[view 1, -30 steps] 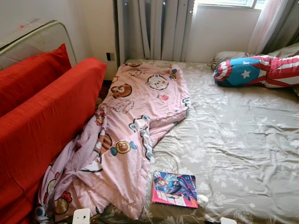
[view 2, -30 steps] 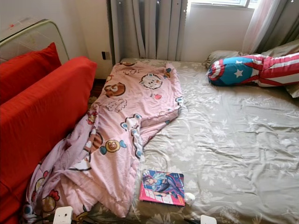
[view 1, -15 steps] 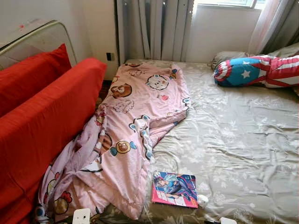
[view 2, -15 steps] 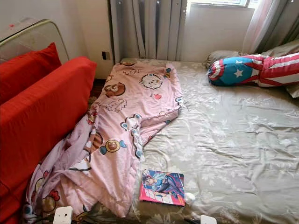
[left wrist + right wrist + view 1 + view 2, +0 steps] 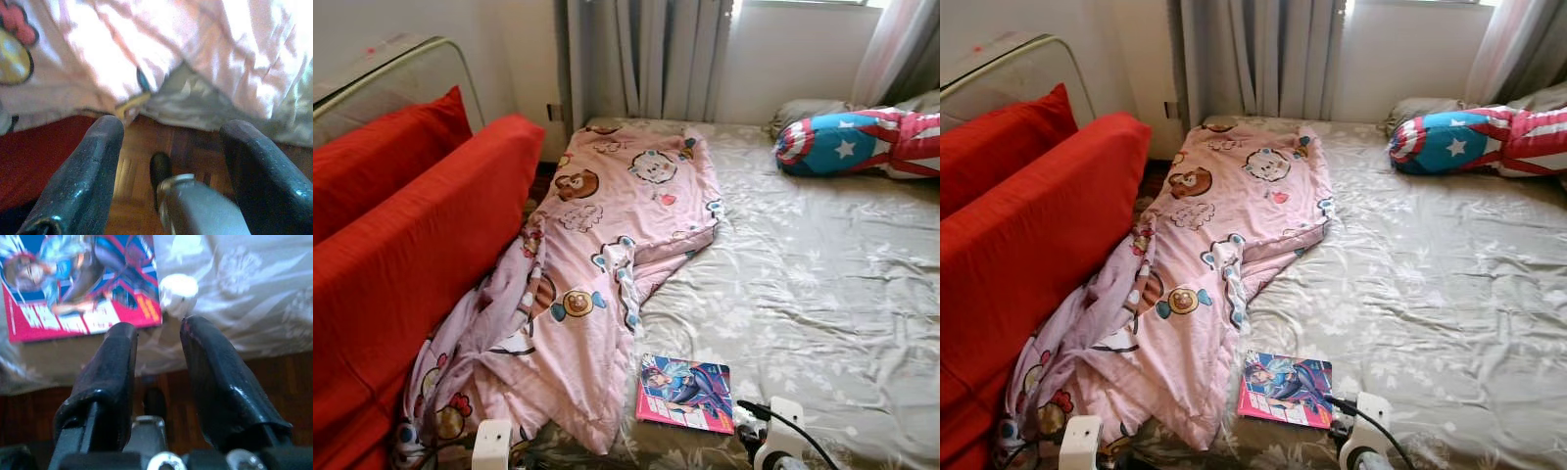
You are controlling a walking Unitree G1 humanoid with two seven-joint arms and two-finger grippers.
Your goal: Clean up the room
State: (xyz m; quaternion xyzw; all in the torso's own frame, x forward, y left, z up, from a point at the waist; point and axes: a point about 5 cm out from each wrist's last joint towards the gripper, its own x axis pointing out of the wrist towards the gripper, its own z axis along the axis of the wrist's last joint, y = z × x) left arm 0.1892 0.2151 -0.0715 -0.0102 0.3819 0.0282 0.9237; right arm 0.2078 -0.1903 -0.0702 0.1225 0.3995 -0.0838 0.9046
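We look down on one bed point(image 5: 822, 294) covered with a grey-green floral sheet. One pink cartoon-print blanket point(image 5: 607, 255) lies crumpled along the bed's left side, its lower end spilling over the edge toward the floor. One comic book point(image 5: 685, 394) with a bright pink and blue cover lies flat near the bed's front edge, just beside the blanket's hem. One small white round object point(image 5: 178, 291) sits on the sheet touching the book's right corner; we cannot tell what it is. At the head of the bed rests one star-and-stripes bolster pillow point(image 5: 862, 145) in red, white and blue, with one grey pillow point(image 5: 808, 108) behind it. To the left stand two red cushions point(image 5: 401, 245), one in front of the other, against a metal-framed headboard point(image 5: 401, 69). Grey curtains point(image 5: 646, 59) hang at the back wall.

Our left claw point(image 5: 168, 161) hangs just in front of the bed edge over a wooden floor point(image 5: 142, 166), with the blanket's hem just ahead; its two black fingers point(image 5: 83, 181) stand wide apart and hold nothing. Our right claw point(image 5: 159, 357) is at the bed's front edge, pointing at the book's corner and the white object; its two fingers point(image 5: 215, 382) are narrowly parted and hold nothing.
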